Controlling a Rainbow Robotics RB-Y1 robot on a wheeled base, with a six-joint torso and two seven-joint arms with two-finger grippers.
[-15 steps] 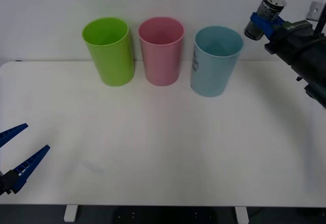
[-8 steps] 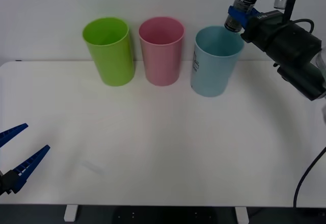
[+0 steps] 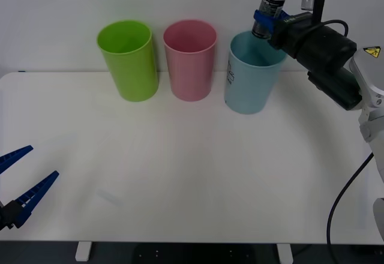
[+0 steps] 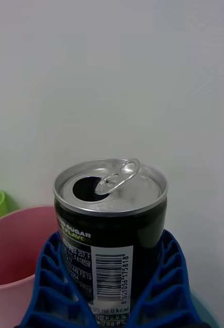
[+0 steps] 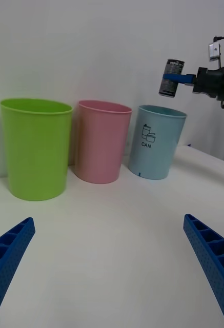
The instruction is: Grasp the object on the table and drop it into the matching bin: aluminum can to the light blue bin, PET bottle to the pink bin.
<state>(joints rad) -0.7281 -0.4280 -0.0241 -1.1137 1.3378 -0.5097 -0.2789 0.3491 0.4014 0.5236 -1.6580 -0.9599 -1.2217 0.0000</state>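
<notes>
Carrying the aluminum can (image 3: 267, 15) is the step in hand: the right tool (image 3: 261, 19) has it clenched around the lower body, upright with its silver pull-tab lid on top, high above the desk (image 3: 192, 156) and over the far rim of the light blue bin (image 3: 255, 72). From the left wrist view the can (image 5: 171, 78) hangs above that bin's (image 5: 157, 142) mouth, clear of the rim, though I cannot tell whether it is fully centred. By my judgement the next move calls for a small nudge over the opening, then letting the fingers (image 4: 165, 287) part so the can drops inside, not toward the pink bin (image 3: 190, 60) beside it. The left tool (image 3: 24, 186) waits released, well above the desk's near left edge.
</notes>
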